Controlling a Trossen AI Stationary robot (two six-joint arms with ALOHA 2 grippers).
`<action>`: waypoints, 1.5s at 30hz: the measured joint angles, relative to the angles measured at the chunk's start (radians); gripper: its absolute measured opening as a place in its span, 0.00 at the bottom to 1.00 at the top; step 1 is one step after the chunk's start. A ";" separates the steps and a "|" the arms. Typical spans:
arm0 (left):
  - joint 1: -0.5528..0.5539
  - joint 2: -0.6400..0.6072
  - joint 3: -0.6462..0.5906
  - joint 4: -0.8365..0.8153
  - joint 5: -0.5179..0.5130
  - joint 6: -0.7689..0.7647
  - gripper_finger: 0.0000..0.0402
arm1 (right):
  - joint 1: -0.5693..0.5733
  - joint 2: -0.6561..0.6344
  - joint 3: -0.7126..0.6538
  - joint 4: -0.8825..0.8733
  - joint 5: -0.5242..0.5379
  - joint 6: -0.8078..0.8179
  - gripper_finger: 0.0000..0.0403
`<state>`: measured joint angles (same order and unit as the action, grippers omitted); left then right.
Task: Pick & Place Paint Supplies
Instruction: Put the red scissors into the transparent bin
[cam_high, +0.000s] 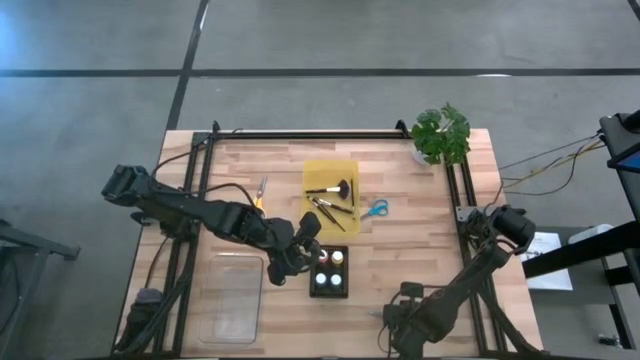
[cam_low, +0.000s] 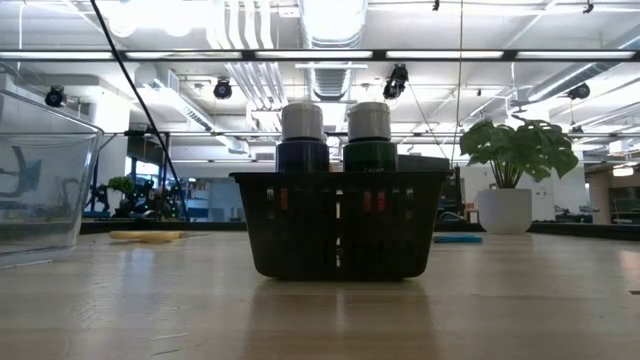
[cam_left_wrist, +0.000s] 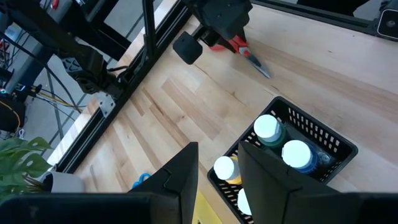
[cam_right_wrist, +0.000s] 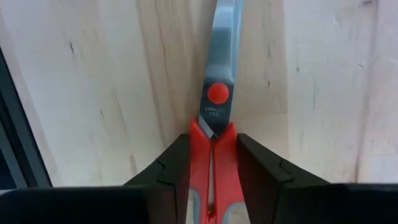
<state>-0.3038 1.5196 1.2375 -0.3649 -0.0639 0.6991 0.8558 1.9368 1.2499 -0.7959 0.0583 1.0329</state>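
Note:
A black slotted basket (cam_high: 330, 284) stands near the table's middle and holds several small paint bottles (cam_left_wrist: 268, 128), all white-topped, one with a yellow body (cam_left_wrist: 223, 168). Thin brushes and a broad black-bristled brush (cam_high: 336, 188) lie on a yellow mat (cam_high: 330, 172). My left gripper (cam_left_wrist: 219, 152) is open above the basket's far left corner (cam_high: 300, 250), its fingers well clear above the bottles, touching none. My right gripper (cam_right_wrist: 212, 140) sits by the table's near edge (cam_high: 390, 318), shut on red-handled scissors (cam_right_wrist: 214, 93). My right gripper pinches the red scissors by their handle end (cam_right_wrist: 211, 163), just behind the pivot screw, between its two fingers. The fingers lie along the scissors, and the blades (cam_right_wrist: 222, 37) reach forward, low over the wood. Whether the tip rests on the table, I cannot tell.
A clear plastic tub (cam_high: 235, 295) sits left of the basket. Blue scissors (cam_high: 375, 209) lie right of the mat, orange-handled ones (cam_high: 261, 192) to its left. A potted plant (cam_high: 440, 135) stands at the far right corner. Black rails run along both sides.

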 joint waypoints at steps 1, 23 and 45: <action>0.000 0.000 0.000 0.000 0.000 0.000 0.30 | 0.000 -0.007 0.000 -0.001 0.003 0.002 0.22; 0.000 0.000 0.000 -0.008 0.001 -0.019 0.30 | 0.011 -0.053 0.003 -0.001 0.017 0.033 0.25; 0.000 0.000 0.000 -0.011 0.001 -0.022 0.30 | 0.103 -0.054 -0.002 -0.011 -0.037 0.195 0.41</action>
<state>-0.3038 1.5196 1.2376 -0.3759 -0.0631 0.6770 0.9593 1.8824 1.2480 -0.8066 0.0209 1.2278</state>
